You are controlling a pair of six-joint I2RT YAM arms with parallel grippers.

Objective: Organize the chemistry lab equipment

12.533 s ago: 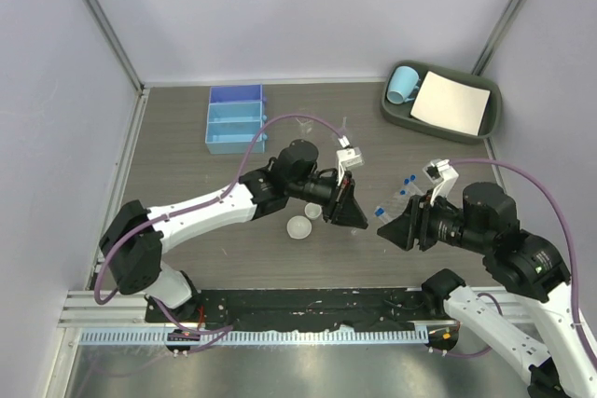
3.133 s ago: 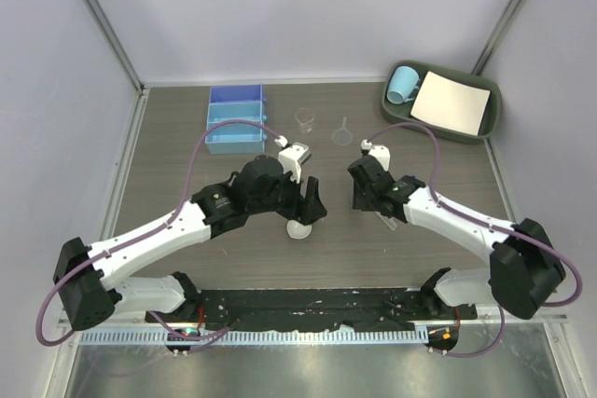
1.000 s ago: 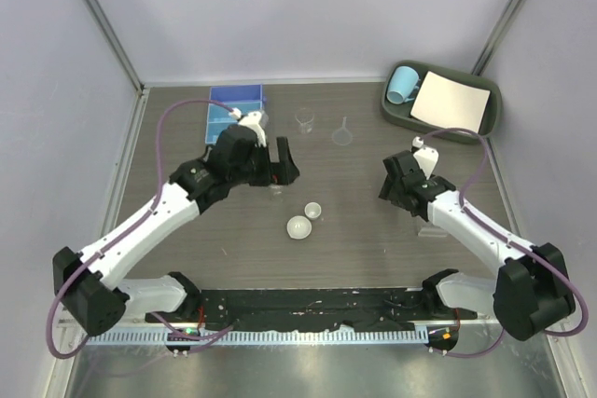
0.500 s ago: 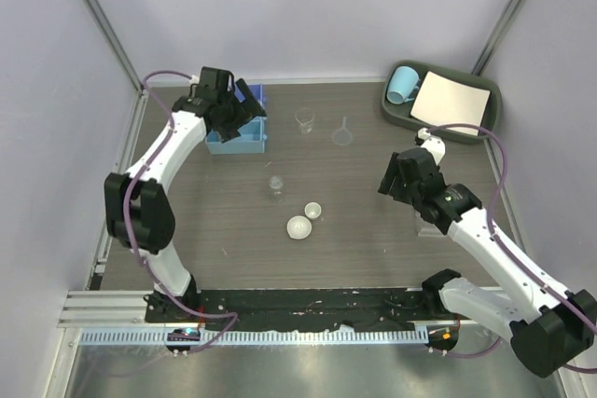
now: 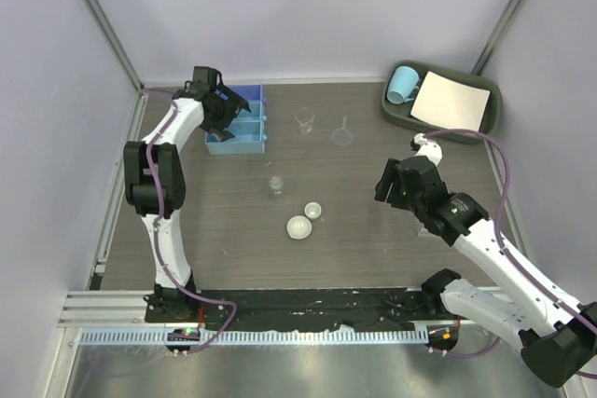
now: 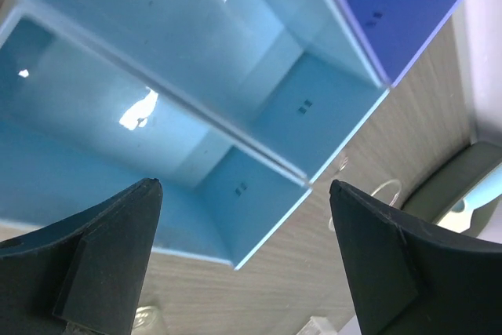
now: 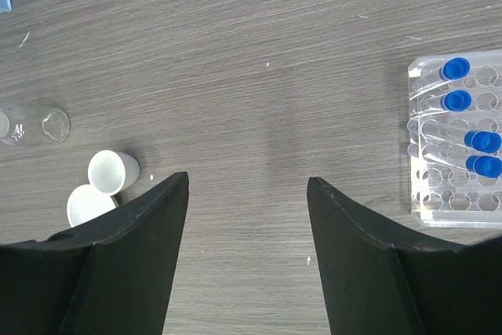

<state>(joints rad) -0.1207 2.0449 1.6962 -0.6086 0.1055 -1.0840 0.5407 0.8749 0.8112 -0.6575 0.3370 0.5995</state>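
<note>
1. The right wrist view is showing the tube rack (image 7: 453, 143) carrying four blue-capped tubes (image 7: 456, 100); from above, the right arm (image 5: 485, 244) is mostly hiding it.
2. The left hand (image 6: 243, 253), open and empty, is hovering over the blue bins (image 6: 235, 115), having swung there from mid-desk; the right hand (image 7: 247, 260) is hanging open.
3. Two beakers (image 5: 304, 119), one funnel (image 5: 343, 133) and two white dishes (image 5: 298, 226) are sitting on the desk (image 5: 215, 221).

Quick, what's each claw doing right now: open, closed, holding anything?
Left claw: open, holding nothing, over the blue compartment tray.
Right claw: open, holding nothing, above the table.
</note>
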